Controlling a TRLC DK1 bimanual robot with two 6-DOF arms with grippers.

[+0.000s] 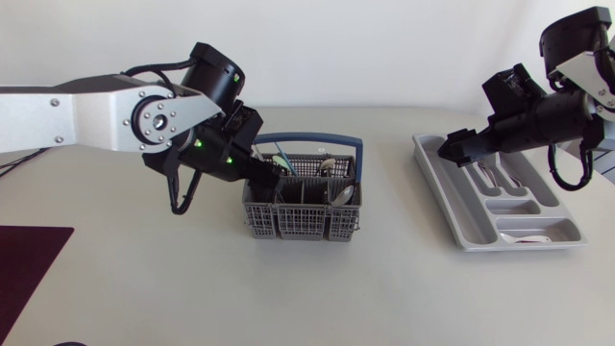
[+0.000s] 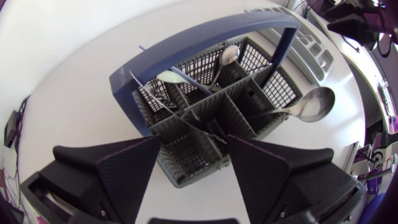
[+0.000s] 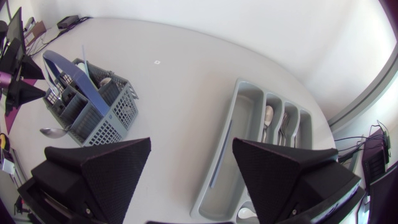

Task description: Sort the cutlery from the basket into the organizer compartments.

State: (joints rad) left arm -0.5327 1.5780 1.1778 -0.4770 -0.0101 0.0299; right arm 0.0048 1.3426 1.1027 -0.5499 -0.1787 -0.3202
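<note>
The grey cutlery basket [image 1: 303, 223] with a blue handle [image 1: 317, 140] stands mid-table and holds several spoons [image 1: 341, 195] and other pieces. My left gripper [image 1: 264, 173] is at the basket's left end. In the left wrist view it [image 2: 196, 168] is open, with the basket's [image 2: 205, 118] near corner compartment between its fingers [image 2: 127, 174]. A large spoon [image 2: 314, 102] sticks out of the basket's side. My right gripper [image 1: 456, 149] hangs open and empty over the far left end of the grey organizer [image 1: 437, 187]. The organizer [image 3: 245, 106] holds a spoon [image 3: 268, 115] and forks [image 3: 286, 127].
A dark mat [image 1: 29, 259] lies at the table's front left corner. The organizer's crosswise near compartment holds one piece of cutlery [image 1: 528, 237]. Bare tabletop separates the basket from the organizer.
</note>
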